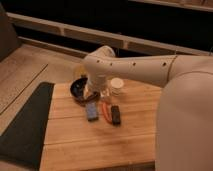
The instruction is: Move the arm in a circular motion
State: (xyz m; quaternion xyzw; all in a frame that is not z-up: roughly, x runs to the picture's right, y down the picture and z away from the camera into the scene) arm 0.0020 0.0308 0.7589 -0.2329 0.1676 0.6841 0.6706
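The arm (pixel 145 70) is cream-white, thick and tubular, with a row of small dark holes. It reaches from the big body segment (pixel 185 125) at the right across to a rounded elbow (pixel 100 59) above the wooden table (pixel 90 145). From the elbow a short segment drops to the gripper (pixel 93 94), which hangs low at the right rim of a dark bowl (pixel 78 89). The arm hides part of the bowl.
A white cup (pixel 117 86) and a clear bottle (pixel 104 86) stand to the right of the gripper. A blue object (pixel 91 111), an orange object (pixel 106 111) and a black object (pixel 115 115) lie in a row in front of it. A black mat (pixel 25 125) lies at the left.
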